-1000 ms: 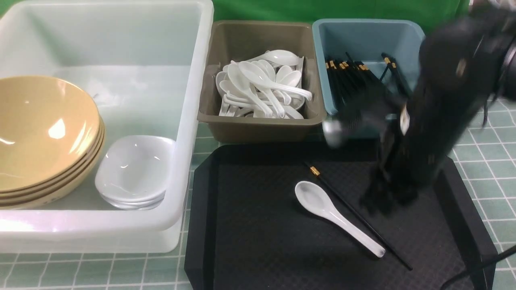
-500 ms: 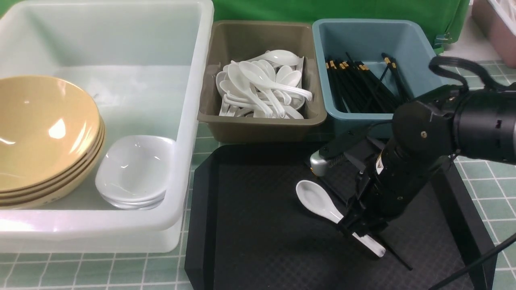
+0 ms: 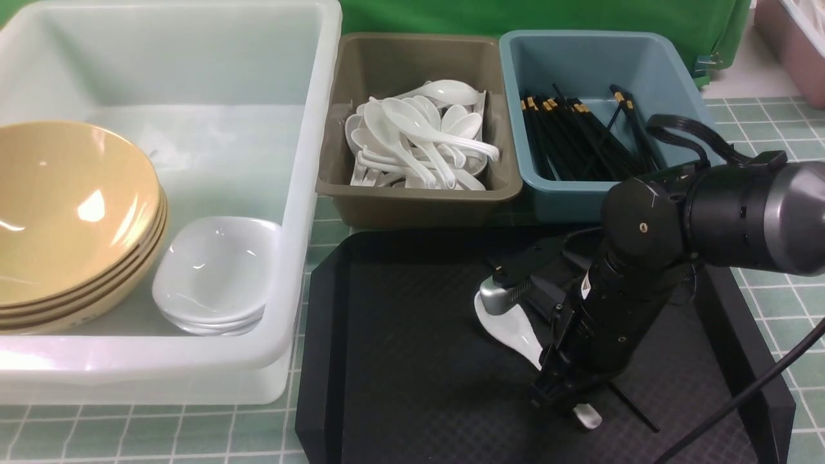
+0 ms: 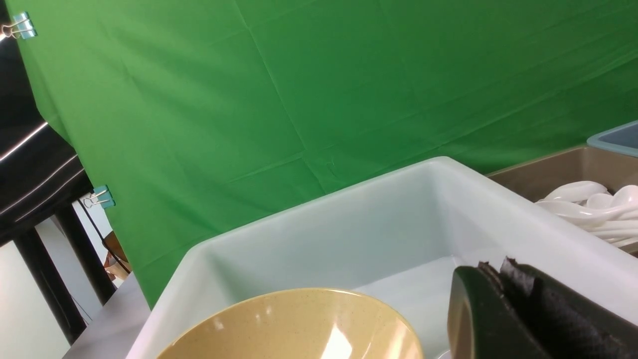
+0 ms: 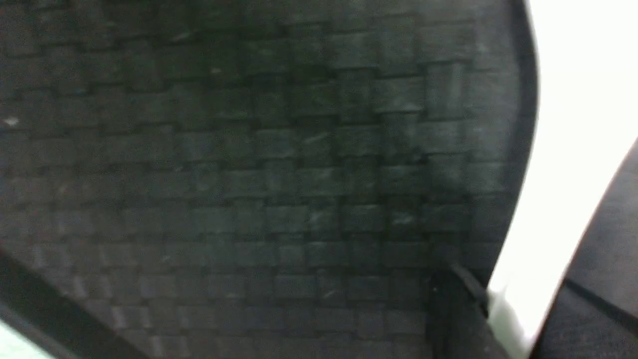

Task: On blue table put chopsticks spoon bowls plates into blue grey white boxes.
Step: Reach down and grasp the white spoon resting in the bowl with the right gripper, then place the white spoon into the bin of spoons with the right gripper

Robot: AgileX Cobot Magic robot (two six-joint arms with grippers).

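A white spoon (image 3: pixel 509 325) lies on the black tray (image 3: pixel 399 361), with one black chopstick (image 3: pixel 635 409) beside it. My right gripper (image 3: pixel 564 386) is down on the spoon's handle, its fingers either side of it. In the right wrist view the handle (image 5: pixel 573 149) fills the gap of the right gripper (image 5: pixel 518 299), which looks open. The left gripper (image 4: pixel 498 269) shows only in the left wrist view, shut and empty above the white box (image 4: pixel 438 169). The grey box (image 3: pixel 412 206) holds spoons (image 3: pixel 419 138). The blue box (image 3: pixel 580 58) holds chopsticks (image 3: pixel 580 135).
The big white box (image 3: pixel 303 193) at left holds stacked yellow bowls (image 3: pixel 71 206) and small white bowls (image 3: pixel 216 274). A cable (image 3: pixel 741 399) runs over the tray's right rim. A green curtain hangs behind the boxes.
My right arm has lowered over the spoon's handle. The spoon has turned a little and the chopstick has stayed put.
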